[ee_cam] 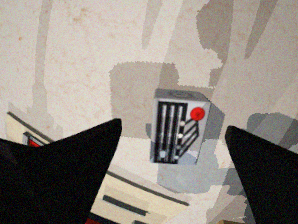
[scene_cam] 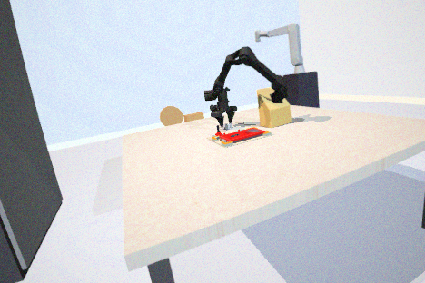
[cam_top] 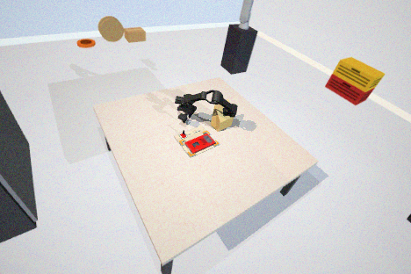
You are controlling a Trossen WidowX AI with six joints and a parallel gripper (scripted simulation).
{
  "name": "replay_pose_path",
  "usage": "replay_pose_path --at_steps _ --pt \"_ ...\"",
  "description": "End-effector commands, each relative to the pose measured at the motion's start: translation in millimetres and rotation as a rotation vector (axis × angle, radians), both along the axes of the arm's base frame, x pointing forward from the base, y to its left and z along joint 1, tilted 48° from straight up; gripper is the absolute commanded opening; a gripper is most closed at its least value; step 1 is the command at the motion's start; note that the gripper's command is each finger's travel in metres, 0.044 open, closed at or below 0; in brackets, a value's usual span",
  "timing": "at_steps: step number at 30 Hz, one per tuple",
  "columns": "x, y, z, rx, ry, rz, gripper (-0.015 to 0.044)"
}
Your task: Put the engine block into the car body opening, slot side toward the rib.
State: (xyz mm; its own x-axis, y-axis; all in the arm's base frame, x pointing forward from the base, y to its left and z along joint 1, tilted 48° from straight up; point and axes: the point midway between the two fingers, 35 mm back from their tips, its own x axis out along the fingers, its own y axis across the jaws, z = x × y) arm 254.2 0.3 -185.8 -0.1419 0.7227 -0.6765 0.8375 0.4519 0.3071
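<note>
The small grey engine block (ee_cam: 192,156) (scene_cam: 228,126) stands on the table beside the board. Its face toward the wrist camera shows dark slots, slanted bars and a red dot. My gripper (ee_cam: 174,128) (scene_cam: 225,125) (cam_top: 186,119) is open and low over it, with one black finger on each side and a gap to each. The red car body (cam_top: 193,146) (scene_cam: 247,134) lies on the cream board (ee_cam: 125,189), beside the block. It shows dark and grey patches on top; which is the opening, and where the rib is, cannot be told.
A red part with a black lever (cam_top: 183,135) stands on the board's corner near the gripper. A yellow wooden block (cam_top: 223,122) (scene_cam: 275,115) stands by the arm's base. Away from the table are a grey arm (cam_top: 248,2) on a dark pedestal and stacked yellow and red crates (cam_top: 357,75).
</note>
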Motion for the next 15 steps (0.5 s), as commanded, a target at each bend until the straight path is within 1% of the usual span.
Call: replay_pose_path --at_steps 1,6,14,15 --pt "-2.1 2.0 -1.2 0.004 0.008 -0.004 0.0282" --pt "-2.1 2.0 -1.2 0.004 0.008 -0.004 0.0151" --pt "-2.1 2.0 -1.2 0.004 0.008 -0.004 0.0098" --pt "-2.1 2.0 -1.2 0.004 0.008 -0.004 0.0072"
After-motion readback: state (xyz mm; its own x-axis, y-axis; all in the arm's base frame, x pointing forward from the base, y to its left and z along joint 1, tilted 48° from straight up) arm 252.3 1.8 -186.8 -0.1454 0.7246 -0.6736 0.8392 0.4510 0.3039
